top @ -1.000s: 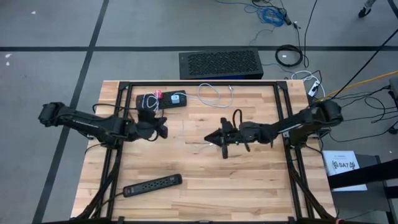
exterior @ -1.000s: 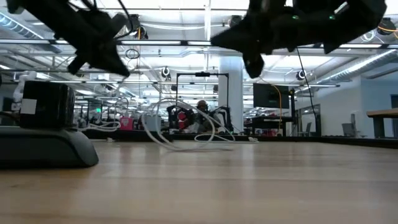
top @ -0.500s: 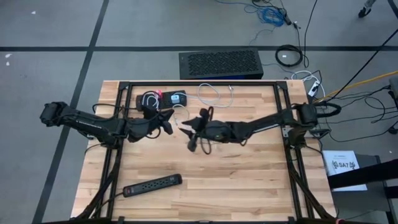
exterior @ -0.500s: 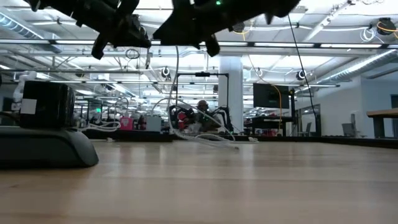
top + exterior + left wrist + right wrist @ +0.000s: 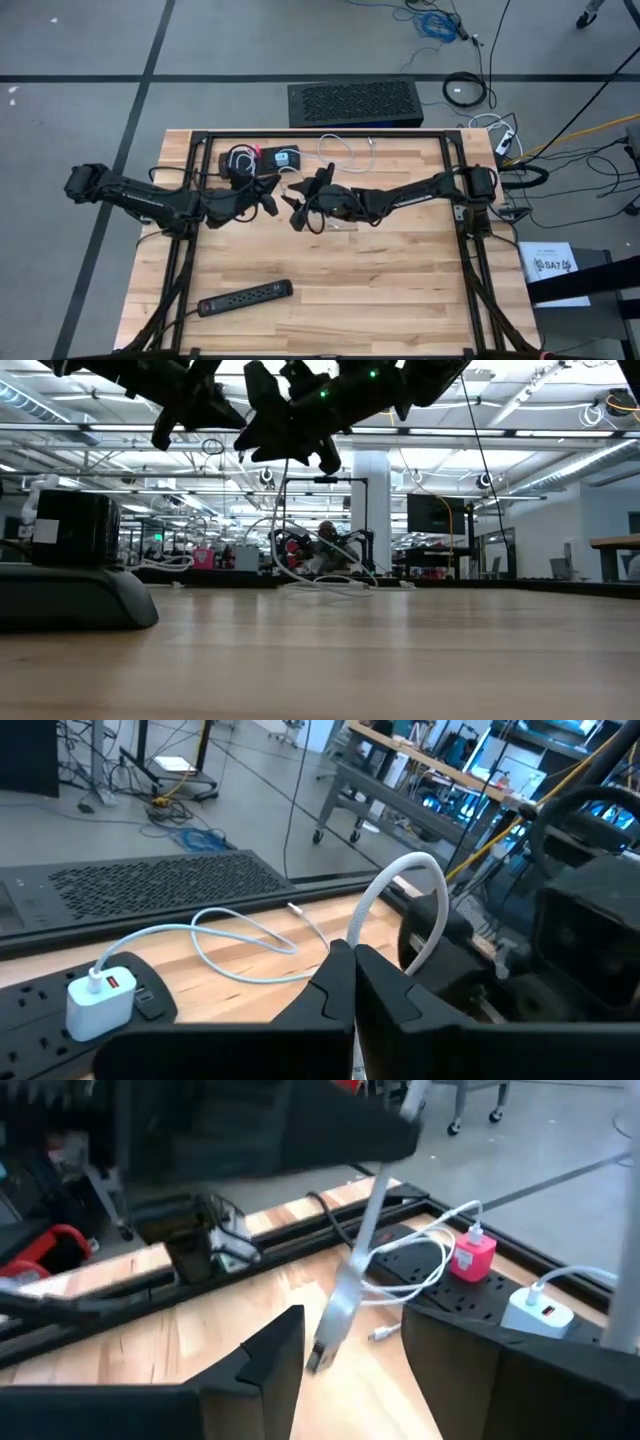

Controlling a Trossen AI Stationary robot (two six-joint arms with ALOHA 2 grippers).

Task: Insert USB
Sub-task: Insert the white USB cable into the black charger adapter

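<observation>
Right wrist view: my right gripper [image 5: 352, 1345] stands open, the white USB cable's plug [image 5: 333, 1330] hanging between its fingers untouched; my left gripper [image 5: 352, 982] pinches that cable [image 5: 400, 890] above the table.

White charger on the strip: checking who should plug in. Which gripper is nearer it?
Left. The left gripper is well above the white charger; the right gripper is slightly farther out over the table.

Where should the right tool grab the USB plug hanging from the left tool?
Take the plug body, just above its metal tip. It hangs tilted on the white cable, which is pinched in the shut left tool, and it sits between the open fingers of the right tool. Close across its sides, probably on the flat faces, leaving the tip free.
</observation>
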